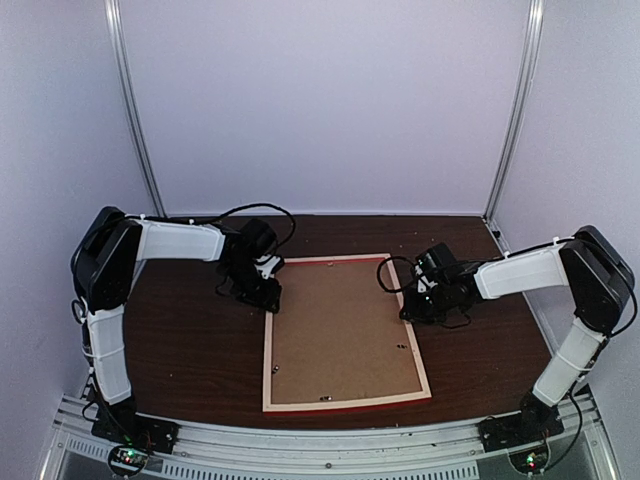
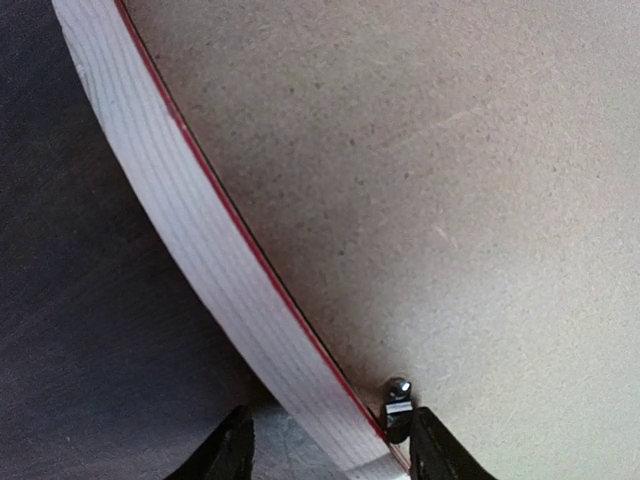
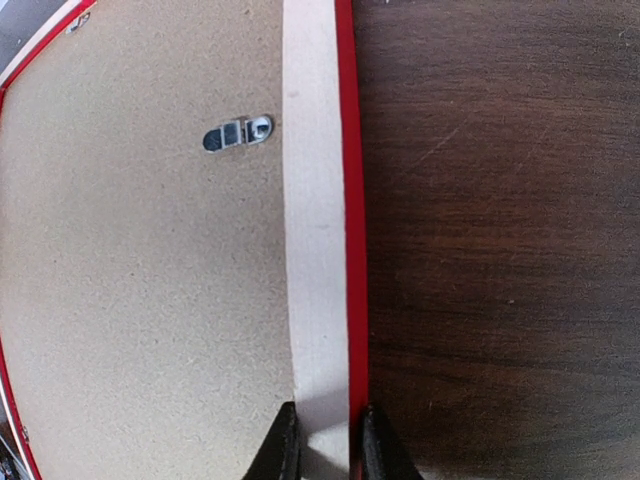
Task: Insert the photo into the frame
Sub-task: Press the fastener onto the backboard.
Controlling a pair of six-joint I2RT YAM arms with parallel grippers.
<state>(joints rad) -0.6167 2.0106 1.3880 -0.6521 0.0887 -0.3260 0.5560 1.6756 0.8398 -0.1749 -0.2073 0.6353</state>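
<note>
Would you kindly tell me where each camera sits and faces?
Top external: above and behind, looking down at the table and frame; both arms show.
Left wrist: above the frame's left strip, looking down; open jaws straddle it.
Right wrist: above its right strip; jaws pinch it.
Wrist views share the backing board.

Pale bare back and red edge on rectangular wooden frame [image 3: 315, 250]; speckled tan on flat fibreboard backing board [image 3: 130, 290]; dark brown grain on wooden table [image 3: 500, 250]; black on fingers [image 3: 283, 452].
</note>
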